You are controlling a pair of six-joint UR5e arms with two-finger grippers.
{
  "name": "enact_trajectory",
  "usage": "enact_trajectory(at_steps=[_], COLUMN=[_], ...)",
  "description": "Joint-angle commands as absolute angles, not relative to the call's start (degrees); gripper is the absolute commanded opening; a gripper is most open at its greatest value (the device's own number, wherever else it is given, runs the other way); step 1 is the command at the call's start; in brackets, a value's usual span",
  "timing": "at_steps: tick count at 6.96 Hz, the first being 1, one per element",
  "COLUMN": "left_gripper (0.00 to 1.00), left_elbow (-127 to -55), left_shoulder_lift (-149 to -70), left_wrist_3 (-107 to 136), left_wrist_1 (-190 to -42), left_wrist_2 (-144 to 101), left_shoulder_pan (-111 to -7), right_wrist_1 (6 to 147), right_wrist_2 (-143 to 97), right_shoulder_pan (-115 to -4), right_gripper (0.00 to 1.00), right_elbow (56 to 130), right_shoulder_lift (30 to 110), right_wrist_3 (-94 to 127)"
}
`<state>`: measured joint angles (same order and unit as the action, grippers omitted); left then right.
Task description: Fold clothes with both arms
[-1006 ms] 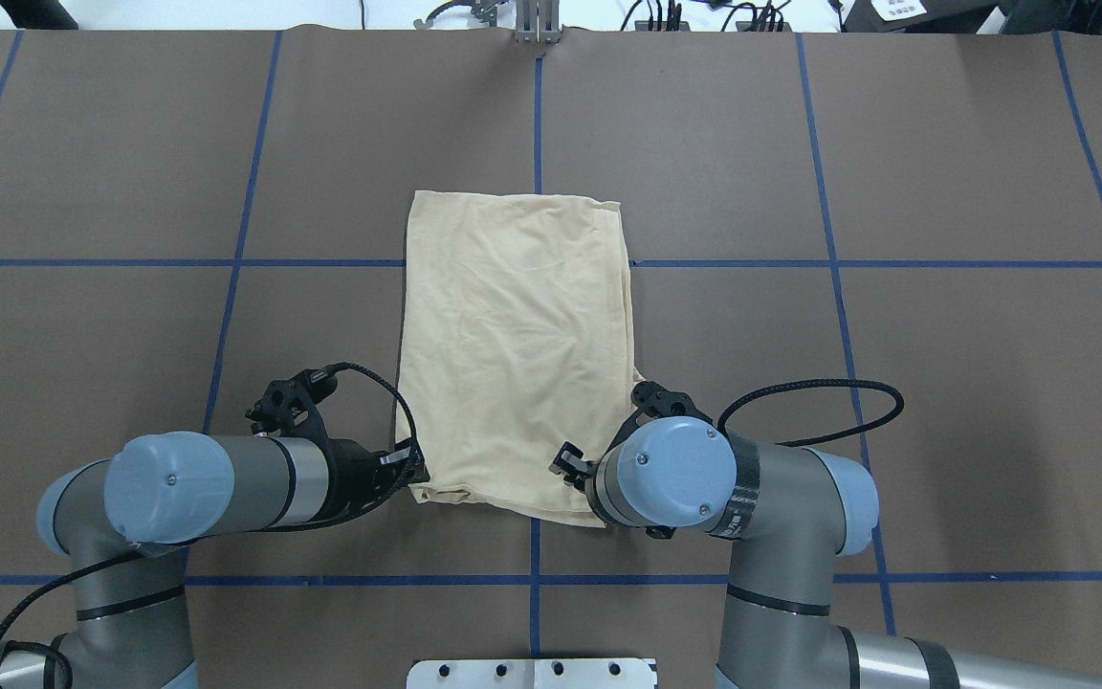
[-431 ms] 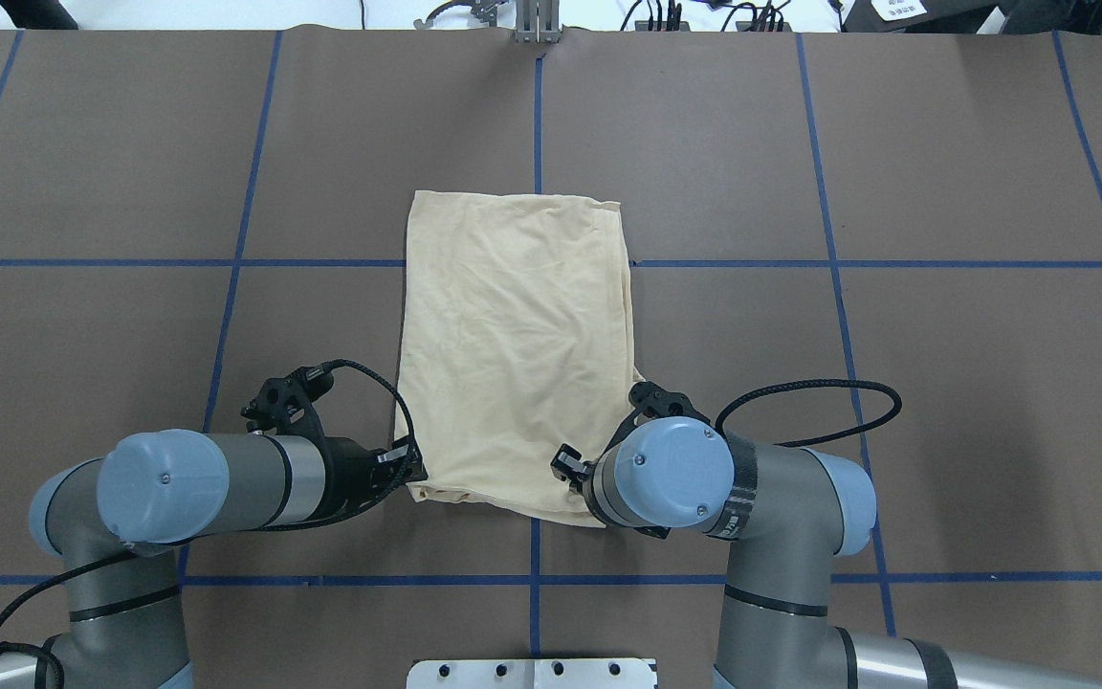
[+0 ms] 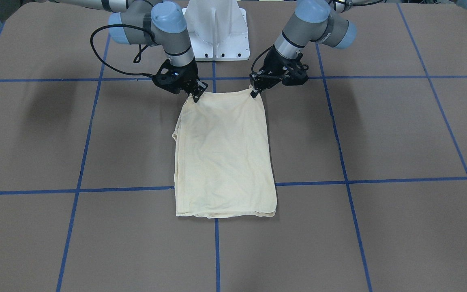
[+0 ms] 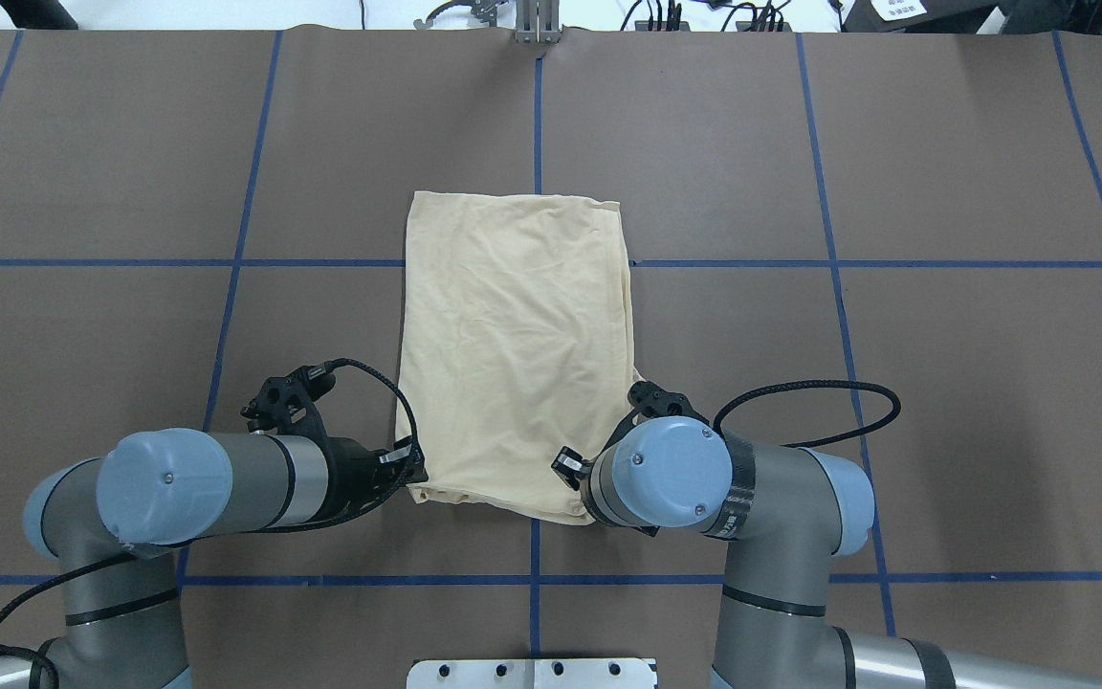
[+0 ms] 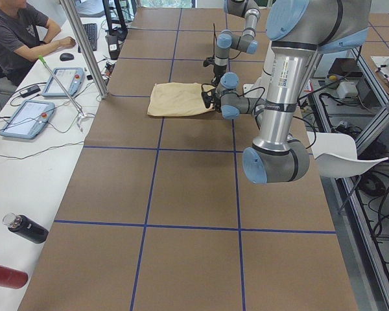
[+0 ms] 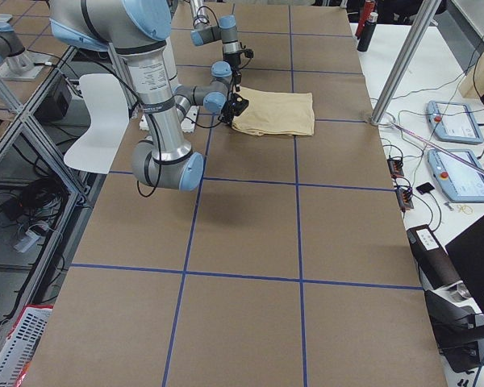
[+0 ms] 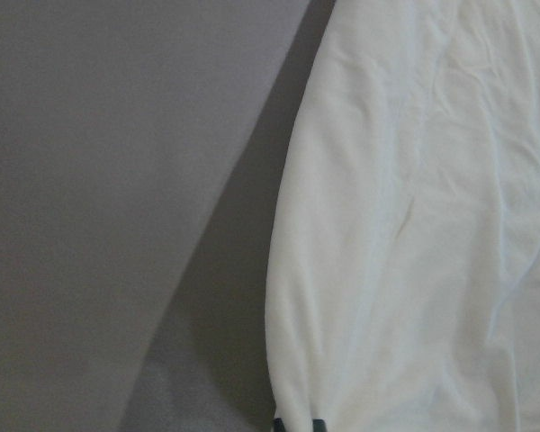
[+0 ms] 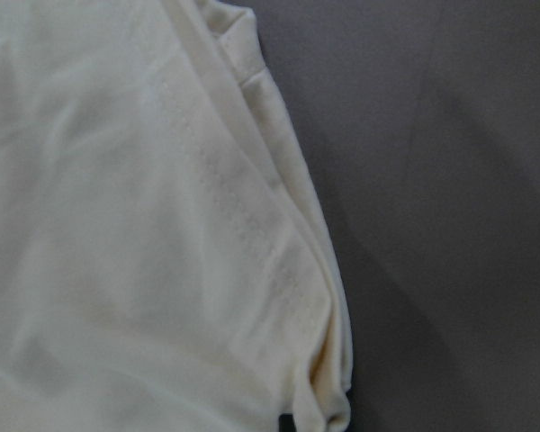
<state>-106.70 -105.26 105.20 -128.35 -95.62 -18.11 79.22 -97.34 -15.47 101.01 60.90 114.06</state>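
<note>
**tapegrid:** so what have your claws actually got hold of right now?

**two_arms:** left claw (image 3: 253, 92) is pinched tight on one near corner of the T-shirt (image 3: 223, 154); right claw (image 3: 196, 96) is still closing on the other near corner; at the left one, the cloth peaks up a bit into the tips, so I read it as a real grip, not just touching; that's from the front view, the wrist cams show mostly pale fabric and hardly any finger

**tapegrid:** and the shirt itself?

**two_arms:** lying flat in the middle of the table (image 3: 379, 134); it's a long narrow rectangle, sleeves tucked out of sight, no print showing; one short edge is by me, the other sits out past the cross tape line (image 3: 318, 182); along my right side the layers peek out a little uneven

**tapegrid:** how's it gonna handle?

**two_arms:** my guess: light, thin, floppy; zero stiffness, so it'll sag between the two claws and drag on the brown cover; it's several layers stacked, and the lower ones can slide off if I've only caught the top one; corners are the right place to hold, through every layer, with the hem stitching for a bit of bite; I'd reckon the next move is to lift both corners level and carry them over to the far edge, same pace both sides, or the fold skews
</note>
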Motion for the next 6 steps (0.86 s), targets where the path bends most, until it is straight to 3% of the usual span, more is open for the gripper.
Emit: enact_trajectory(at_steps=[1, 6], left_gripper=[0.0, 0.0], left_elbow=[-106.79, -107.05], left_shoulder_lift=[-105.38, -105.56], left_wrist_3=[105.21, 105.21], left_wrist_1=[-128.15, -128.23], left_wrist_2=[-95.62, -95.63], left_shoulder_pan=[-18.02, -17.32], right_wrist_1=[79.1, 78.49], right_wrist_2=[-97.38, -100.36], right_shoulder_pan=[-15.47, -16.35], right_gripper=[0.0, 0.0], right_elbow=[101.16, 110.12], right_shoulder_lift=[60.82, 65.91], right_wrist_3=[114.43, 113.99])
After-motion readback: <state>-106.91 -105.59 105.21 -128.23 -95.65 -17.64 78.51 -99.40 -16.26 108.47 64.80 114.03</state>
